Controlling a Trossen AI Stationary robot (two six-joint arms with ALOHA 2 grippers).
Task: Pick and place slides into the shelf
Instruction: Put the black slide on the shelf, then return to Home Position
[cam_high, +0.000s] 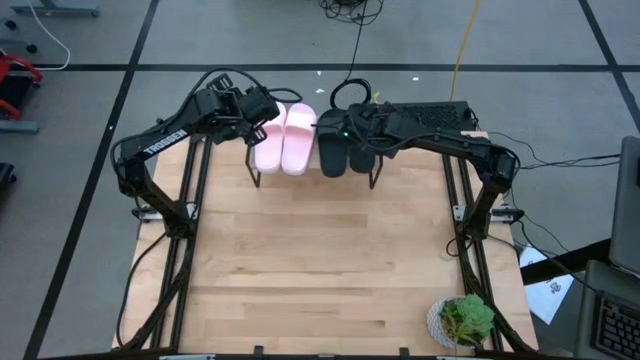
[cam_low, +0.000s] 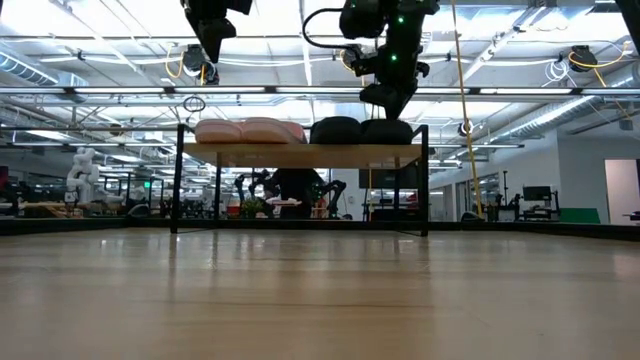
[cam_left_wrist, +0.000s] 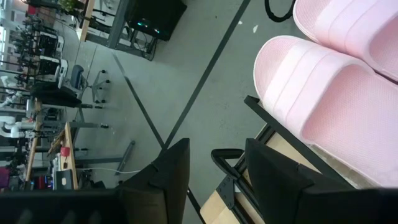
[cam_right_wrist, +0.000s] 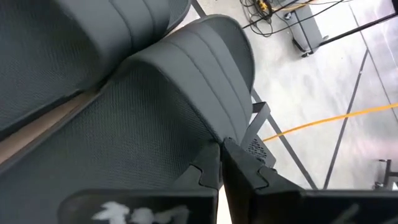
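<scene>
1. Slides first: all four sit on the shelf (cam_high: 262, 176) at the upper middle of the high view, two pink slides (cam_high: 286, 138) on the left half, two black slides (cam_high: 346, 150) on the right half, each pair side by side and touching.

2. In the low view the same row shows along the board, pink slides (cam_low: 250, 130) left of centre, black slides (cam_low: 362, 130) just right of them, with the shelf legs dropping to the table.

3. The left gripper (cam_high: 262, 110) hovers at the upper left end of the shelf, just beside the outer pink slide. Its wrist view shows the two fingers (cam_left_wrist: 169, 177) spread apart with nothing between them; the pink slide (cam_left_wrist: 323, 102) lies clear of them.

4. The right gripper (cam_high: 345, 128) is over the black pair. In its wrist view the fingertips (cam_right_wrist: 208, 171) are pressed nearly together with nothing gripped, touching or almost touching the outer black slide (cam_right_wrist: 155, 112) near its edge; I cannot tell which.

5. To my eye the placing looks done, and what remains is getting both arms away.

6. Risks from here:
   - The right fingertips could snag the outer black slide as they lift and drag it toward the shelf's edge.
   - The left fingers, so near the shelf's corner frame, could clip it and jolt the whole row.
</scene>
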